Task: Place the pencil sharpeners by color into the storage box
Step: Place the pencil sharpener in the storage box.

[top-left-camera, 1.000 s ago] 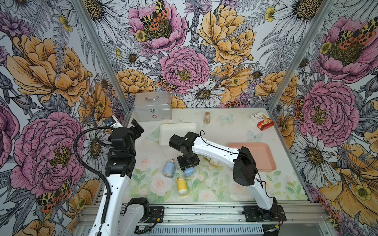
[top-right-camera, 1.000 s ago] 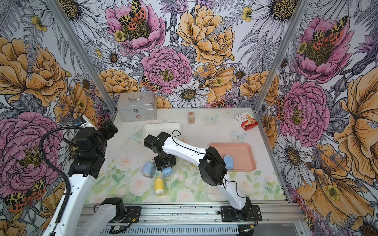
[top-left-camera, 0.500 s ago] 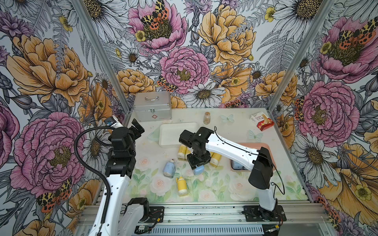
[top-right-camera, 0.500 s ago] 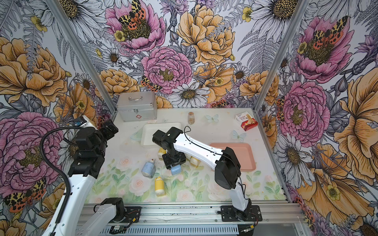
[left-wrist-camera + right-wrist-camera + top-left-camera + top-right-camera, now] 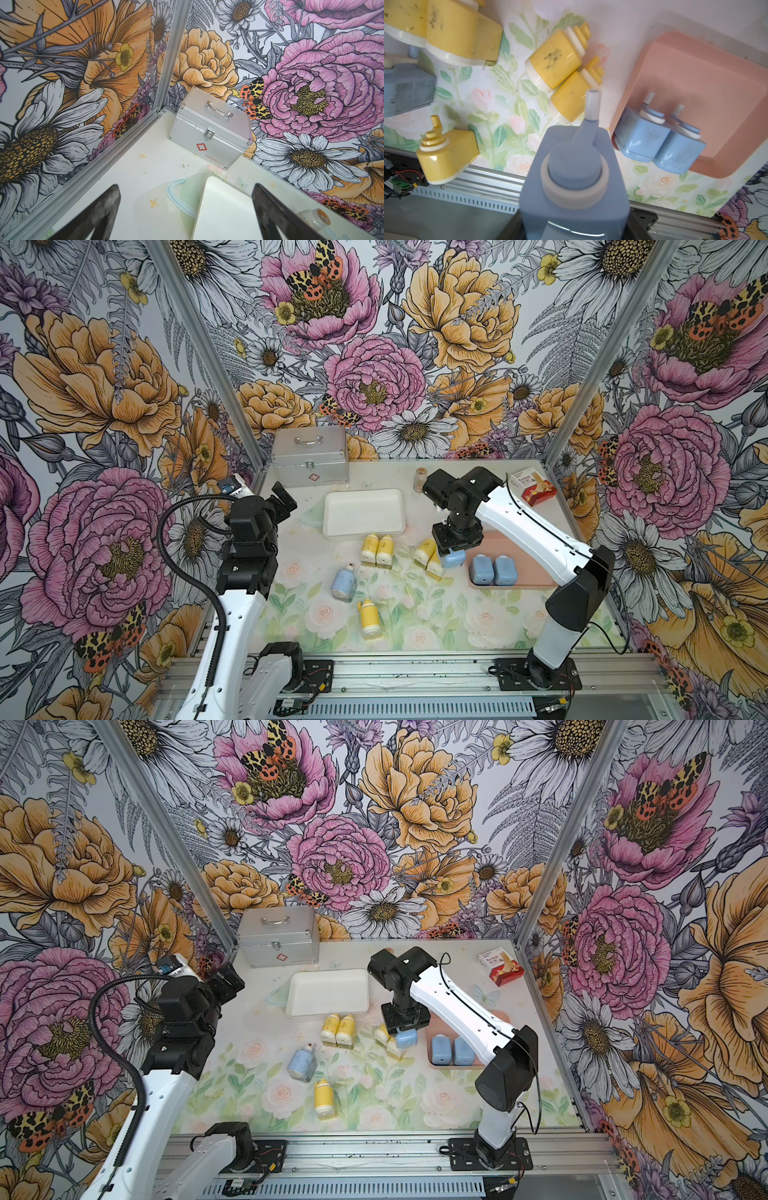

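Right gripper (image 5: 454, 548) clamped on blue sharpener (image 5: 454, 560), just beside pink tray (image 5: 534, 576), next to tilted yellow pair (image 5: 428, 553); we cannot tell if they touch. Two blue ones (image 5: 493, 570) lie side by side in pink tray, touching. We see fourth blue (image 5: 344, 583) lying on table, well apart. Second yellow pair (image 5: 377, 549) just in front of white tray (image 5: 363, 514); lone yellow (image 5: 369, 616) nearer front rail. Left gripper (image 5: 186, 187) fingers spread wide, holding nothing, at table's left edge near metal case (image 5: 209, 128).
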